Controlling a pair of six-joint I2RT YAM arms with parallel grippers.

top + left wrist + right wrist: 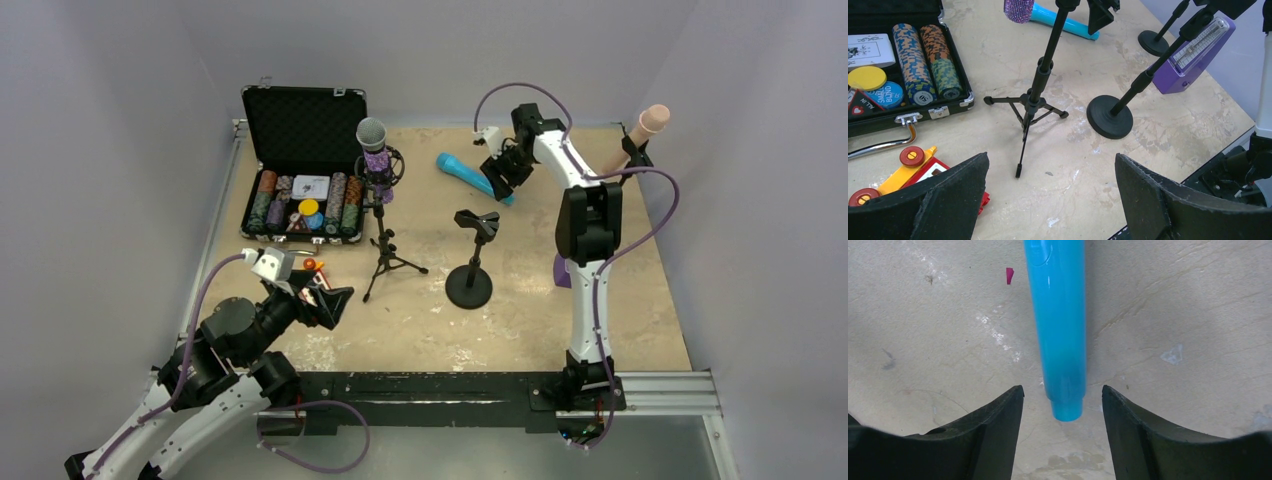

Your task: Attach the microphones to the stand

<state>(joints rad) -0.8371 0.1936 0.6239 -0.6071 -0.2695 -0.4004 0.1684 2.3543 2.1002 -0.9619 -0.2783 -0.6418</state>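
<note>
The blue microphone (462,171) is laid flat on the surface (500,340), far from the arm bases. Its tail end is bracketed by the right pincer (1062,392), whose fingers are parted with a gap left on either side; nothing is grasped yet. If the fingers are closed this near the tail, the smooth barrel may be squeezed out, or tipped head-down once lifted. The clip of the empty round-base stand (469,285) could then be missed, or that stand knocked over. The left pincer (1051,160) is held wide and empty near a toy car (913,162).

Three microphones are counted: the blue one, a purple microphone (372,140) seated on the tripod stand (385,255), and a pink microphone (650,122) clipped at the far right edge. Also counted are one poker-chip case (300,125) and one purple metronome (1193,55).
</note>
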